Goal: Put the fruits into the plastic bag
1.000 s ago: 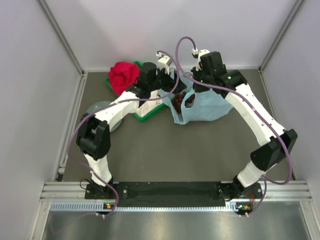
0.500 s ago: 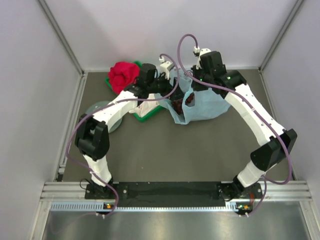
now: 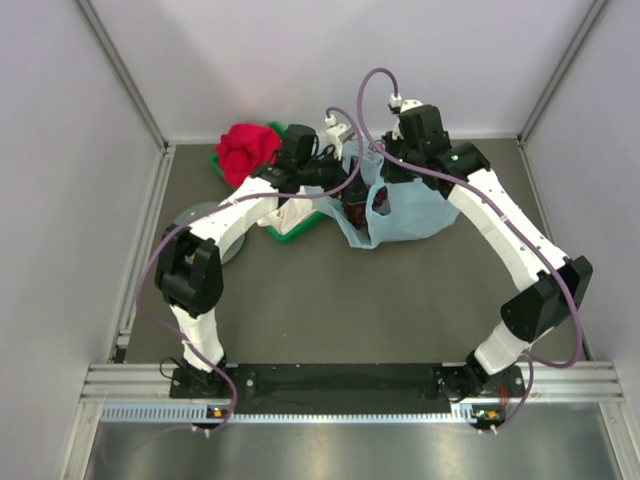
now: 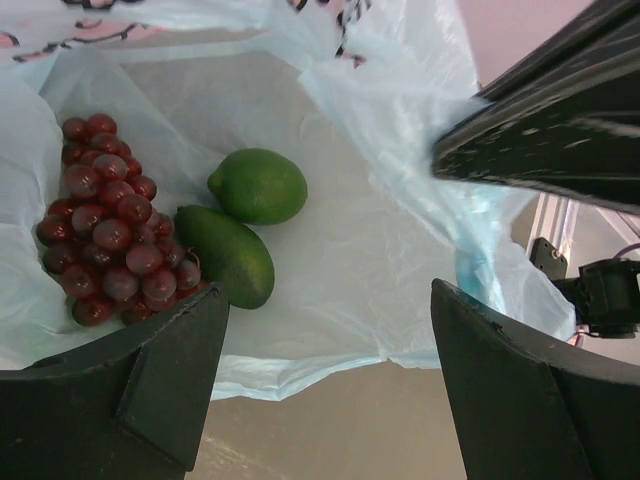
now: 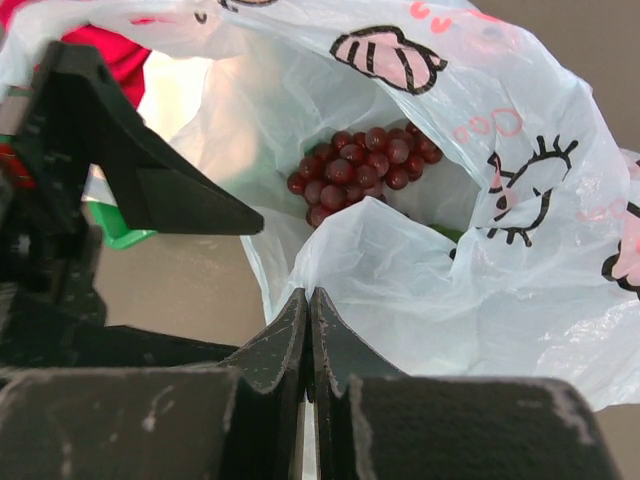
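Note:
The plastic bag (image 3: 412, 216) lies at the back of the table, light blue with cartoon prints, its mouth held up and open. Inside it, the left wrist view shows the fruits: a bunch of dark red grapes (image 4: 108, 232), a round green fruit (image 4: 258, 185) and a darker, longer green fruit (image 4: 228, 256). My left gripper (image 4: 330, 300) hovers open at the bag's mouth (image 3: 345, 178), holding nothing. The right gripper (image 5: 308, 293) is shut on the bag's thin rim (image 3: 385, 168). The grapes (image 5: 360, 160) also show in the right wrist view.
A green tray (image 3: 283, 232) with a red cloth (image 3: 247, 150) and a white cloth sits left of the bag. A round grey-green plate (image 3: 192, 220) lies further left. Enclosure walls close in the back and both sides.
My left gripper has shifted slightly toward the front of the table, closer over the bag's mouth. The right gripper has kept its hold on the rim.

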